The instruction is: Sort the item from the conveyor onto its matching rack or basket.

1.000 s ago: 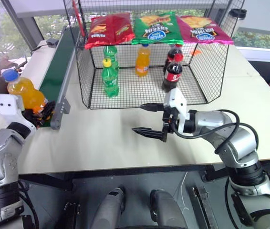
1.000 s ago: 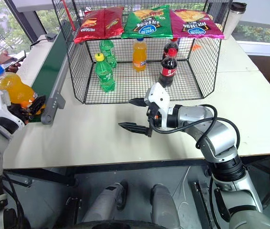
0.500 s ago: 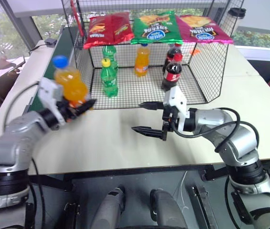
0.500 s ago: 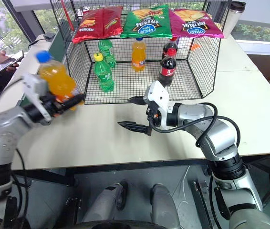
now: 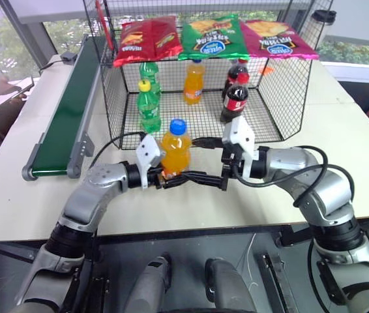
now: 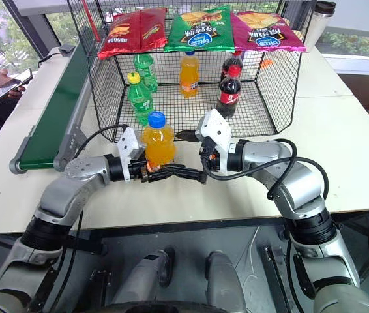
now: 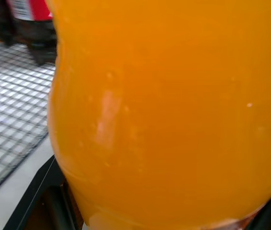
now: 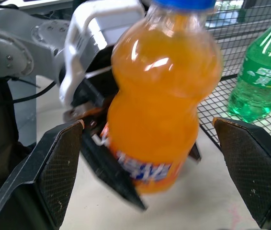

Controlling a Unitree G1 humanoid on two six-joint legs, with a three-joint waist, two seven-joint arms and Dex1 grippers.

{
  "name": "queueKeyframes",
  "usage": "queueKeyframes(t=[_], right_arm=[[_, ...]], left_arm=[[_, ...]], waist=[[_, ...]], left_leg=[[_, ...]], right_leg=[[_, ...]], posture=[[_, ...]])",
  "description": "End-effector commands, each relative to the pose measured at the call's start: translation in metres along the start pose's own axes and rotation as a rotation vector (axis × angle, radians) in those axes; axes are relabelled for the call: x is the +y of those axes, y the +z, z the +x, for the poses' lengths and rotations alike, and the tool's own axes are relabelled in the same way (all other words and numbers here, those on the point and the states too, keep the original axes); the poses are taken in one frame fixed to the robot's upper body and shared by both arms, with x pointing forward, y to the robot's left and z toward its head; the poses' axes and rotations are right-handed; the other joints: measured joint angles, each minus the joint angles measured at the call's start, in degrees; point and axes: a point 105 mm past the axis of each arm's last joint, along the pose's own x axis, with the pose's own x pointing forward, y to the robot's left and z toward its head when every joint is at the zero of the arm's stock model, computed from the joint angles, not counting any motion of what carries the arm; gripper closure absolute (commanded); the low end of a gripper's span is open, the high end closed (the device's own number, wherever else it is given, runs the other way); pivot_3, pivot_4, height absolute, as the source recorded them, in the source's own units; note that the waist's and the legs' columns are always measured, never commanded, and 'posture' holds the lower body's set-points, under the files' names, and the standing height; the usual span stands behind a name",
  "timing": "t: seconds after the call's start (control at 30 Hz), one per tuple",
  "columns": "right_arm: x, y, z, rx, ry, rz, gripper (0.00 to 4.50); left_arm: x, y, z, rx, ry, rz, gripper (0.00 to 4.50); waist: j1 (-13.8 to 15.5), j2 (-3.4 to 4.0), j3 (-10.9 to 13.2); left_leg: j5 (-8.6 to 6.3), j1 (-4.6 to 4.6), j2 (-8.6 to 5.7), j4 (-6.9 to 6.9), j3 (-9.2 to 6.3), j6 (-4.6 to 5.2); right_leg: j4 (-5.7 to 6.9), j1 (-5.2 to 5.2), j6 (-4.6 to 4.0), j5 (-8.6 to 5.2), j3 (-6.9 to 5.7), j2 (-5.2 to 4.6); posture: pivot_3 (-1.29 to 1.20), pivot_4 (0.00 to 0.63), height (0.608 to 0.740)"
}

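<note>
Right wrist view is showing me the upright orange bottle point(image 8: 159, 96), which my left claw point(image 5: 166, 177) is clamping low, standing between my right claw's point(image 8: 150, 158) wide-spread fingers point(image 8: 61, 167)

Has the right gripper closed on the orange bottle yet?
No, the right gripper stands wide open with the orange bottle between its fingers, untouched, while the left gripper holds it.

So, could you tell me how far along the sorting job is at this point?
Done: the orange bottle is off the conveyor, gripped low by the left gripper. In hand: it is held upright above the table between the right gripper's open jaws, which look set to take it over. Left: the handover, then placing it in the cage, probably by the orange bottle already there.
</note>
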Motion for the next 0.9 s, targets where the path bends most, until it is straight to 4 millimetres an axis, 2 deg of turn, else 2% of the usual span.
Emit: queueKeyframes(t=[0.03,0.47,0.57,0.63,0.67,0.83,0.9], right_arm=[[0.000,0.013,0.001,-0.031,-0.010,-0.060,0.00],[-0.011,0.021,0.010,-0.071,-0.040,-0.087,0.00],[-0.011,0.023,0.011,-0.083,-0.034,-0.086,0.87],[-0.010,0.023,0.012,-0.083,-0.026,-0.086,1.84],[-0.010,0.023,0.012,-0.082,-0.024,-0.085,2.01],[-0.009,0.021,0.012,-0.063,-0.019,-0.098,2.01],[-0.009,0.020,0.012,-0.058,-0.022,-0.101,2.01]], left_arm=[[-0.005,0.017,0.003,-0.050,-0.039,0.066,1.48],[-0.016,0.017,0.009,-0.055,-0.067,0.051,1.48],[-0.016,0.016,0.010,-0.047,-0.063,0.035,1.48],[-0.015,0.016,0.010,-0.048,-0.061,0.025,1.48],[-0.015,0.017,0.010,-0.049,-0.060,0.023,1.48],[-0.010,0.019,0.011,-0.057,-0.025,0.020,1.48],[-0.006,0.020,0.011,-0.066,-0.002,0.017,0.43]], waist=[[0.0,0.00,0.0],[0.0,0.00,0.0],[0.0,0.00,0.0],[0.0,0.00,0.0],[0.0,0.00,0.0],[0.0,0.00,0.0],[0.0,0.00,0.0]], left_leg=[[0.00,0.00,0.00,0.00,0.00,0.00],[0.02,0.01,0.00,0.02,0.00,0.03],[0.03,0.01,0.00,0.03,0.00,0.05],[0.04,0.02,-0.01,0.03,0.00,0.06],[0.03,0.01,-0.01,0.04,0.00,0.05],[0.03,0.02,-0.01,0.04,0.00,0.04],[0.03,0.02,-0.01,0.05,0.00,0.04]], right_leg=[[0.01,0.00,0.00,0.00,0.00,0.00],[0.02,0.02,0.01,0.00,-0.01,0.02],[0.03,0.02,0.01,0.01,-0.01,0.03],[0.03,0.02,0.01,0.00,-0.01,0.03],[0.04,0.02,0.01,0.01,-0.01,0.03],[0.05,0.02,0.01,0.01,-0.01,0.03],[0.06,0.02,0.01,0.01,-0.01,0.03]], posture=[[0.00,0.150,0.739],[0.00,0.150,0.739],[0.00,0.150,0.739],[0.00,0.150,0.739],[0.00,0.150,0.739],[0.00,0.150,0.739],[0.00,0.150,0.739]])
